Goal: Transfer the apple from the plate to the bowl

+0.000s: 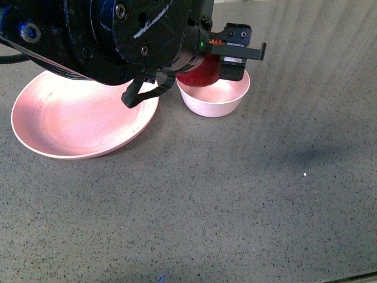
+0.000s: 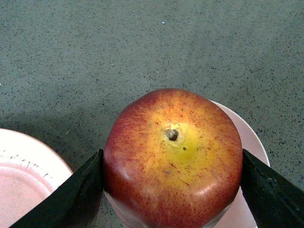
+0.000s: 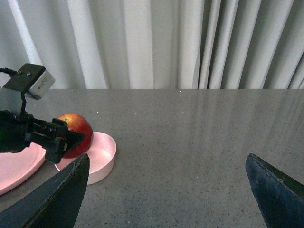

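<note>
Over the bowl (image 1: 215, 99) beside the plate (image 1: 70, 121), apple (image 2: 173, 156) between left fingers (image 2: 71, 194).

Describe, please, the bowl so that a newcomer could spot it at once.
On the grey speckled table sits a wide, shallow pale-pink plate. Close to its right in the front view stands a small pale-pink bowl. It alone is deep and narrow, with a dark-red apple held above it.

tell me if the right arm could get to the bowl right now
Probably only partly. The table between the open right gripper and the bowl is bare, so its outer wall looks reachable, but the left gripper holds the apple right over the bowl's opening.
</note>
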`<state>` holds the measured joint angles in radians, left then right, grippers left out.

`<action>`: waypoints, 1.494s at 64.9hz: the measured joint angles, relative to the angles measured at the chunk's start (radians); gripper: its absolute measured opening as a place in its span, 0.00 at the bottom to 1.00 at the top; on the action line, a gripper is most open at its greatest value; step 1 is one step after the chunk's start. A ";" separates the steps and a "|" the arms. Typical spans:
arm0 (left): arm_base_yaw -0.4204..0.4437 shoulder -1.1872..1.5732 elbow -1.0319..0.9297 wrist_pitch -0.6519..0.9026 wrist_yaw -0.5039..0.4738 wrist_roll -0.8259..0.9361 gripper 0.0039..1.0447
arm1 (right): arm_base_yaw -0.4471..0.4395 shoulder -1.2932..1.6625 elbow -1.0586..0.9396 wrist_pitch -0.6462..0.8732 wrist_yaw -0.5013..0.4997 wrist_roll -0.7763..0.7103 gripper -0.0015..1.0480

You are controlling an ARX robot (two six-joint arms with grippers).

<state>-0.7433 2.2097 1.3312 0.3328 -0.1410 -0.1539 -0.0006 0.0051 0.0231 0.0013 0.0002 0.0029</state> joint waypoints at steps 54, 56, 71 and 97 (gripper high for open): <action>0.117 -0.239 -0.232 0.127 0.035 -0.122 0.92 | 0.000 0.000 0.000 0.000 0.000 0.000 0.91; 0.136 -0.272 -0.260 0.135 0.038 -0.124 0.92 | 0.000 0.000 0.000 0.000 0.000 0.000 0.91; 0.325 -0.521 -0.514 0.185 0.135 -0.133 0.92 | 0.000 0.000 0.000 0.000 0.000 0.000 0.91; 0.434 -0.699 -0.890 0.739 -0.160 0.118 0.43 | 0.000 0.000 0.000 0.000 0.000 0.000 0.91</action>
<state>-0.3096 1.5105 0.4416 1.0721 -0.3008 -0.0357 -0.0006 0.0051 0.0231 0.0013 0.0006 0.0029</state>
